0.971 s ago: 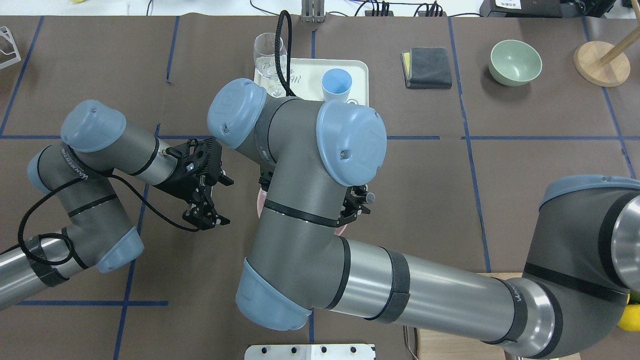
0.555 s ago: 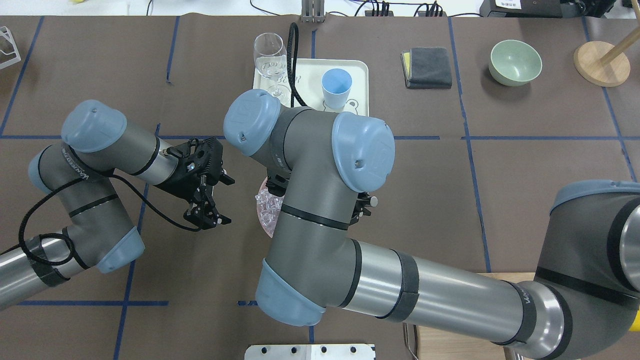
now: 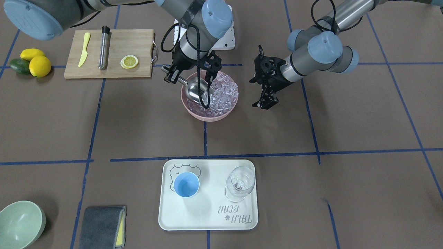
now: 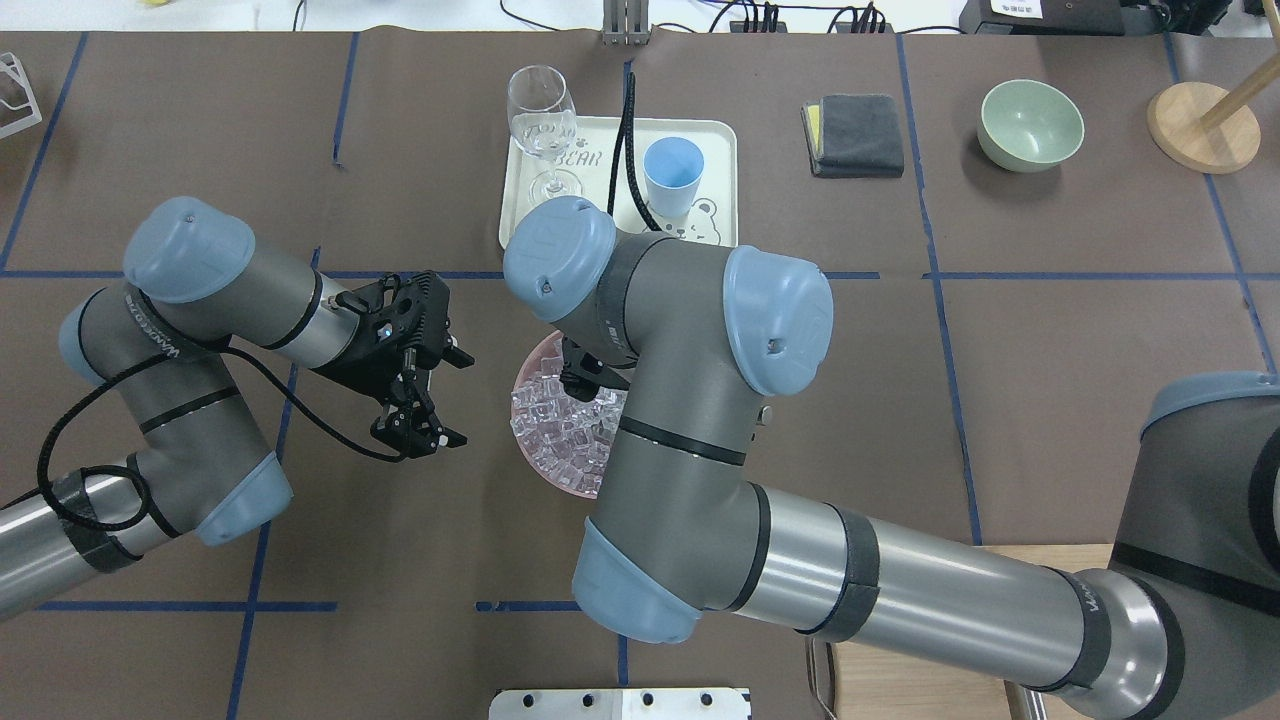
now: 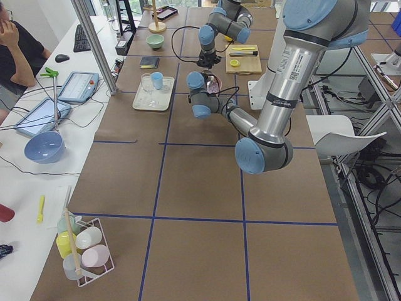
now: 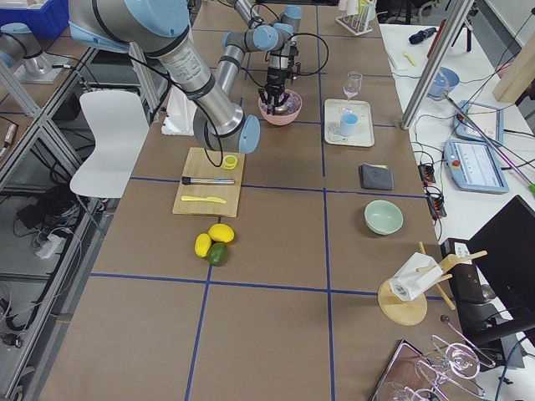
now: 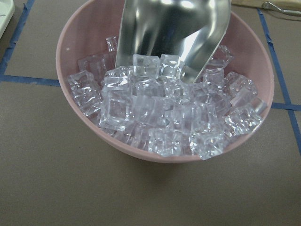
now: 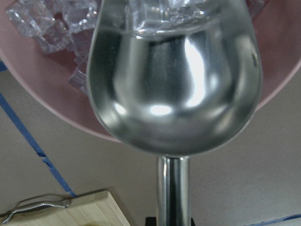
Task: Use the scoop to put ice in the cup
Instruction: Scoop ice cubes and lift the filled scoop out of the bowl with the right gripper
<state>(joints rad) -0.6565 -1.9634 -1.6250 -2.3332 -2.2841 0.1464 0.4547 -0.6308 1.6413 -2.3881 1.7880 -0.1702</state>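
Right tool (image 3: 173,74): clamped on scoop (image 3: 196,90) handle.
Left tool (image 3: 265,102): apart, idle.
Scooping: push under ice (image 3: 225,93), level before lifting.
Cup (image 3: 186,184): bowl's (image 3: 207,118) 6 o'clock, front-facing view.

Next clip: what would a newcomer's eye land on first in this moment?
The pink bowl at the table's centre, heaped with glassy ice, stands out first. The shiny scoop has its mouth in the heap and its handle clamped in the right gripper. Next comes the empty cup, standing beside a wine glass on the white tray at the side of the table away from the robot.
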